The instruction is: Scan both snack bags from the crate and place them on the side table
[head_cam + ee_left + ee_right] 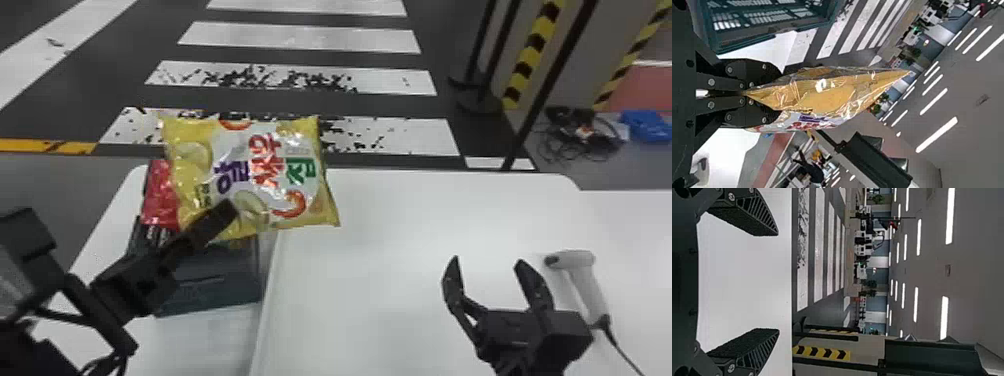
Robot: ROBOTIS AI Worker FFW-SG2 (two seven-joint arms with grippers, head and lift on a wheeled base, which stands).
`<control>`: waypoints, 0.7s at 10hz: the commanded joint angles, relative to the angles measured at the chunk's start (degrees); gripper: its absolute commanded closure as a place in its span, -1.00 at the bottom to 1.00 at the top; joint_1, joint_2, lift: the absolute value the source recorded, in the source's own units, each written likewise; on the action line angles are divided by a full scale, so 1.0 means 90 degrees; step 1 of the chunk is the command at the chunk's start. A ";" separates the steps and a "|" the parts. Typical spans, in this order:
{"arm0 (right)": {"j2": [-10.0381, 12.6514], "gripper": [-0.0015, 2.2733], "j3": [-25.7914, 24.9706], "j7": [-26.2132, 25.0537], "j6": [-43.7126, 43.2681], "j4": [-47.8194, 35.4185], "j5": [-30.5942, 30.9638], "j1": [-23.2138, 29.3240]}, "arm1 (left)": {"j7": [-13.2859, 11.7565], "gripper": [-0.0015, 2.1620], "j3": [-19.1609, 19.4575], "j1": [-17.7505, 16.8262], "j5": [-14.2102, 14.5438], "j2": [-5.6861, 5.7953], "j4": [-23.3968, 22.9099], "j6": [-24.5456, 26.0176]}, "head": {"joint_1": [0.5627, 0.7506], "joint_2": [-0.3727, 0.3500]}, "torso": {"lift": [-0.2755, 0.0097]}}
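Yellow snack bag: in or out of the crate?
Out. The left gripper pinches the yellow bag by one end, and the left wrist view shows a gap between it and the crate.

Forward-down head view, close sideways wrist views, striped floor [300, 39] shared

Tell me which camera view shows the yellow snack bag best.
The head view: the yellow bag turns its broad printed front to it. The left wrist view shows it edge-on, one end pinched in the left claw. The right wrist view looks across the white tabletop.
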 commanded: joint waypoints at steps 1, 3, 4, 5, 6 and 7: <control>0.0010 -0.90 -0.0071 0.0000 0.0000 0.0000 -0.0014 0.0009 | -0.0069 0.98 -0.0427 0.0049 -0.0055 -0.0017 0.0314 -0.0104 | 0.41 -0.15 | 0.26; 0.0020 -0.90 -0.0159 -0.0019 0.0000 -0.0010 -0.0014 0.0038 | -0.0205 0.98 -0.1120 0.0058 -0.0172 -0.0017 0.0870 -0.0358 | 0.41 -0.37 | 0.26; 0.0029 -0.90 -0.0208 -0.0039 0.0000 -0.0020 -0.0044 0.0068 | -0.0205 0.98 -0.1481 0.0078 -0.0406 -0.0017 0.1066 -0.0534 | 0.41 -0.43 | 0.26; 0.0020 -0.90 -0.0238 -0.0049 0.0000 -0.0029 -0.0044 0.0077 | -0.0196 0.98 -0.1813 0.0107 -0.0601 -0.0017 0.1310 -0.0749 | 0.41 -0.54 | 0.26; 0.0020 -0.90 -0.0277 -0.0088 0.0000 -0.0029 -0.0044 0.0087 | -0.0186 0.98 -0.2126 0.0127 -0.0787 -0.0017 0.1564 -0.0964 | 0.41 -0.64 | 0.26; 0.0010 -0.90 -0.0325 -0.0098 0.0000 -0.0039 -0.0063 0.0087 | -0.0186 0.98 -0.2360 0.0127 -0.0914 -0.0017 0.1847 -0.1120 | 0.41 -0.74 | 0.26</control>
